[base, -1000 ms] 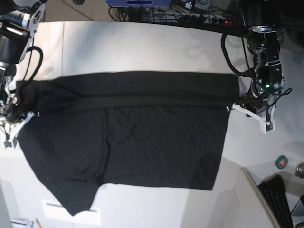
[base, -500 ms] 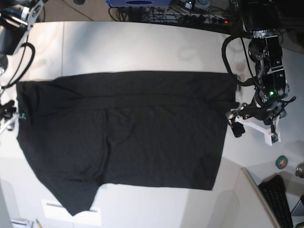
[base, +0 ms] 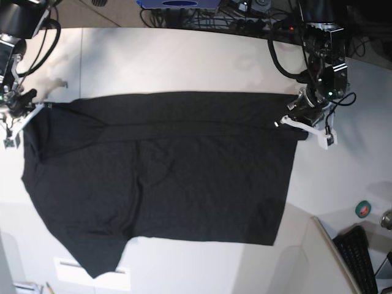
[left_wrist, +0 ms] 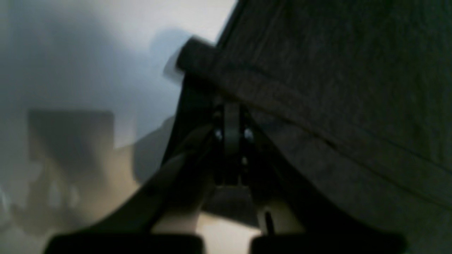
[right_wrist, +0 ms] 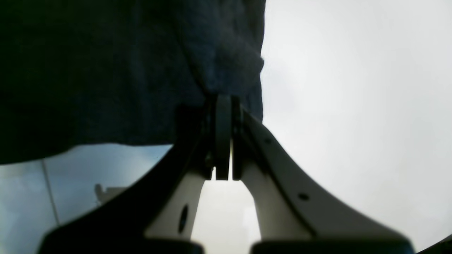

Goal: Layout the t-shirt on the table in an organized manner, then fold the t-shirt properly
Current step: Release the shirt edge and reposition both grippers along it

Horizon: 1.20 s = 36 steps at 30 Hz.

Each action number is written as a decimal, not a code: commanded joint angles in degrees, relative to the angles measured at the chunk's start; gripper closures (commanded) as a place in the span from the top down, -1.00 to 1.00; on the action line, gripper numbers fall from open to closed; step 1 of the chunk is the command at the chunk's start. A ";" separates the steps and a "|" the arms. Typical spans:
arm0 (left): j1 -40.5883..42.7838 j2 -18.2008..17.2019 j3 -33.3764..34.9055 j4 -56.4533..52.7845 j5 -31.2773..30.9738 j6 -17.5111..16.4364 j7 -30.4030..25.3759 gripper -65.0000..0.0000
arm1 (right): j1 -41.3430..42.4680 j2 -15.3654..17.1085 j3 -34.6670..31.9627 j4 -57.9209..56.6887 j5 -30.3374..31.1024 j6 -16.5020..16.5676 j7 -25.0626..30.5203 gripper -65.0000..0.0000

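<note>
Half a second ago both grippers stood by the t-shirt [base: 165, 177] with jaws nearly shut. Now the left gripper [base: 293, 118] has moved up to the far corner, jaws pinching the cloth edge. The right gripper [base: 32, 109] pinches the opposite far corner likewise. The shirt lies spread between them on the table [base: 184, 61].

Tangled cables [base: 245, 18] and a blue device [base: 177, 3] lie behind the far edge. A black keyboard [base: 358, 257] sits lower right, near green tape [base: 363, 209].
</note>
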 commanded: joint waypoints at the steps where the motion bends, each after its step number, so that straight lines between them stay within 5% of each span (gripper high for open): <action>1: -0.52 -0.59 1.47 -0.82 -0.26 -0.13 -2.48 -1.00 | 1.02 0.77 0.09 -0.42 0.25 -0.40 1.02 -1.00; 7: -1.05 -1.47 5.61 -9.79 4.84 0.05 -7.66 -1.00 | 3.13 2.44 0.53 -8.06 0.25 -0.49 4.36 -1.00; 12: -1.13 -1.56 5.52 -13.40 9.41 0.05 -9.51 -1.00 | 3.22 4.90 0.44 -9.03 0.25 -4.97 4.72 -1.00; 22: -1.13 -2.44 5.52 -15.15 9.50 0.05 -11.18 -1.00 | 6.39 9.91 0.53 -17.65 0.25 -5.77 7.53 -1.00; 28: -1.05 -2.52 5.52 -12.87 9.50 0.05 -11.01 -1.00 | 7.09 12.29 0.53 -18.53 0.25 -9.63 8.76 -1.00; 36: -0.87 -2.52 5.52 -11.73 9.67 0.05 -11.01 -1.00 | -2.76 3.58 -3.07 5.91 0.25 -8.49 -2.14 -1.00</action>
